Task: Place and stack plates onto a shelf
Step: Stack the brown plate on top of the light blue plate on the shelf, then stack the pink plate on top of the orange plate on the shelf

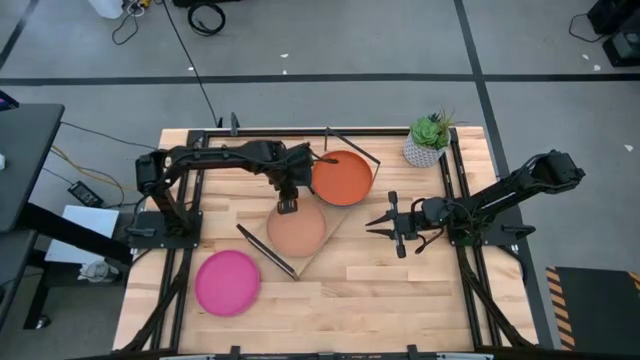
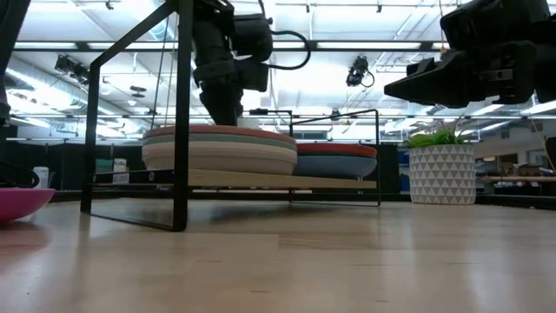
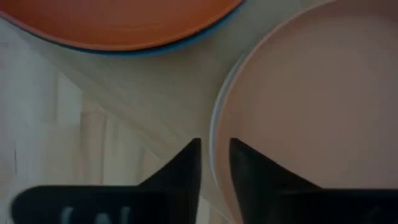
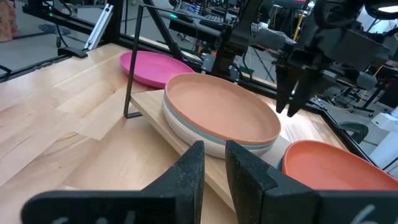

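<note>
The shelf [image 1: 332,218] stands slantwise at mid-table on black wire legs. On it is a stack topped by a tan plate [image 1: 296,230], with light blue and cream plates under it [image 4: 186,127]. Beside that stack an orange plate [image 1: 342,177] lies on a blue one [image 2: 334,165]. A pink plate [image 1: 228,282] rests flat on the tabletop near the left front. My left gripper [image 1: 287,206] is at the tan plate's far rim, opening. My right gripper [image 1: 370,226] hovers slightly open, right of the shelf, touching nothing. My left gripper is at the tan plate's rim [image 3: 215,140] on the side nearest the orange plate. It straddles the rim with one finger [image 3: 252,171] over the plate's inside and one [image 3: 185,163] outside. The fingers come from above, pointing down. The plate lies flat on top of the stack.
A potted plant in a white patterned pot [image 1: 426,143] stands at the far right corner. Black frame rails [image 1: 462,180] run along both sides of the table. Bare tabletop [image 1: 380,290] lies in front of the shelf.
</note>
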